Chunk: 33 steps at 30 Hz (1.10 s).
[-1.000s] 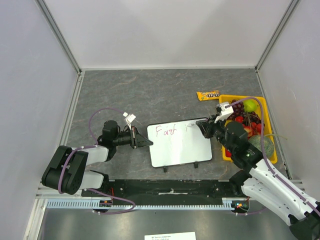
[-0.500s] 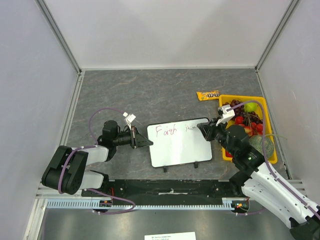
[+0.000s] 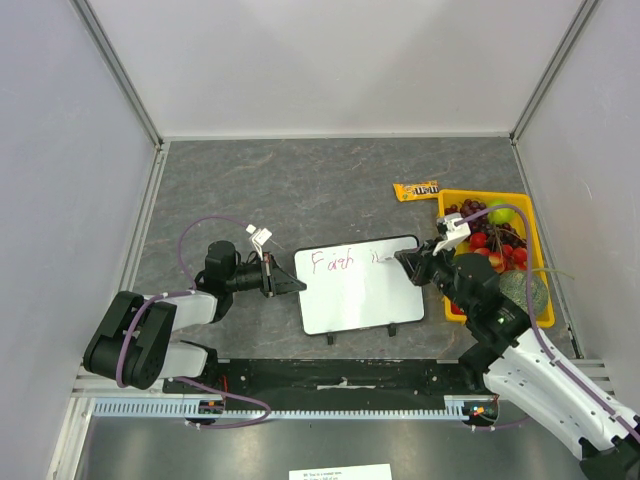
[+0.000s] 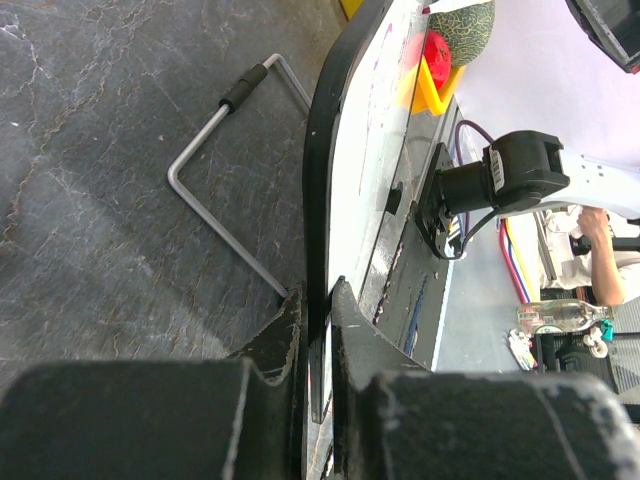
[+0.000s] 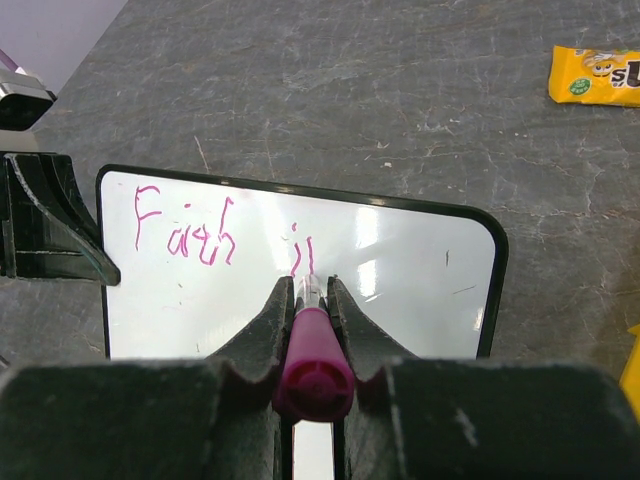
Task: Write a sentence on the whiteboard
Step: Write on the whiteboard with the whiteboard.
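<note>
The whiteboard [image 3: 362, 296] stands tilted in the middle of the table, white with a thin black frame [image 5: 300, 190]. Pink lettering, the sentence [image 3: 333, 262], reads "Faith" [image 5: 185, 232] followed by two short strokes [image 5: 298, 250]. My left gripper [image 3: 290, 281] is shut on the board's left edge [image 4: 318, 230], pinching the frame between its fingers. My right gripper [image 5: 311, 285] is shut on a magenta marker [image 5: 313, 360], and the tip rests on the board just below the newest strokes. In the top view the right gripper [image 3: 408, 262] is over the board's upper right part.
A yellow tray [image 3: 535, 255] with grapes, red fruit and a melon stands right of the board. A yellow candy packet [image 3: 416, 189] lies left of the tray's back corner. A bent metal stand wire [image 4: 225, 190] sticks out under the board. White walls enclose the table.
My right gripper moved slightly down the board with the marker, adding strokes after "Faith". The left gripper and board stayed still.
</note>
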Each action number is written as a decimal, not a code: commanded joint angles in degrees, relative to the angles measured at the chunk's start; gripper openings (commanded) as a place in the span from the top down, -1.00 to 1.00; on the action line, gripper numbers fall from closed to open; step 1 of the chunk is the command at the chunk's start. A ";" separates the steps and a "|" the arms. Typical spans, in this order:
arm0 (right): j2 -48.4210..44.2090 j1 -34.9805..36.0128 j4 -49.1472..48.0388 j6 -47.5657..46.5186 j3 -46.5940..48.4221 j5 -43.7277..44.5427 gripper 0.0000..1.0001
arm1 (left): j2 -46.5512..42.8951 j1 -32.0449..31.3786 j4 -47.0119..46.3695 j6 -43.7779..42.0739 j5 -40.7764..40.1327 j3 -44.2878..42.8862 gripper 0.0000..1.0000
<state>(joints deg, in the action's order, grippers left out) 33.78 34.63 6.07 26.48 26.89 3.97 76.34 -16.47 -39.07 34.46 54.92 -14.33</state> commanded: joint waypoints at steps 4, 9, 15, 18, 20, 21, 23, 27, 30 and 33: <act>1.99 -0.09 -1.32 -0.46 1.40 1.66 1.00 | 0.48 -0.76 3.03 -4.40 -4.64 -0.79 0.96; 3.22 -0.09 -2.37 -1.08 3.07 2.18 1.00 | 0.39 -0.76 3.12 -4.57 -4.73 -0.70 0.96; 3.75 -0.09 -2.64 -1.25 3.87 3.50 1.00 | 0.39 -0.85 3.12 -4.49 -4.73 -0.79 0.96; 3.84 -0.09 -2.55 -1.26 4.22 4.55 1.00 | 0.31 -0.76 3.21 -4.49 -4.82 -0.79 0.96; 3.92 -0.09 -2.55 -1.26 4.48 5.00 1.00 | 0.39 -0.85 3.12 -4.57 -4.73 -0.79 0.96; 4.01 -0.09 -2.46 -1.34 4.66 5.35 1.00 | 0.39 -0.85 3.12 -4.66 -4.73 -0.79 0.96; 4.28 -0.18 -2.11 -1.52 5.01 5.87 1.00 | 0.31 -0.85 3.12 -4.57 -4.73 -0.79 0.96; 4.36 -0.09 -1.58 -1.69 5.45 6.58 1.00 | 0.39 -0.76 3.21 -4.66 -4.82 -0.79 0.96; 4.01 -0.09 -1.06 -1.70 5.27 6.84 1.00 | 0.39 -0.85 3.21 -4.58 -4.82 -0.79 0.96; 3.58 -0.09 -0.36 -1.69 4.92 6.93 1.00 | 0.39 -0.85 3.21 -4.57 -4.82 -0.79 0.96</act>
<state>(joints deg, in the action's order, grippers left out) 37.85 34.65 4.43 25.96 30.17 8.08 76.34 -16.64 -38.87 34.46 54.59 -14.41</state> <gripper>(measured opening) 0.172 0.118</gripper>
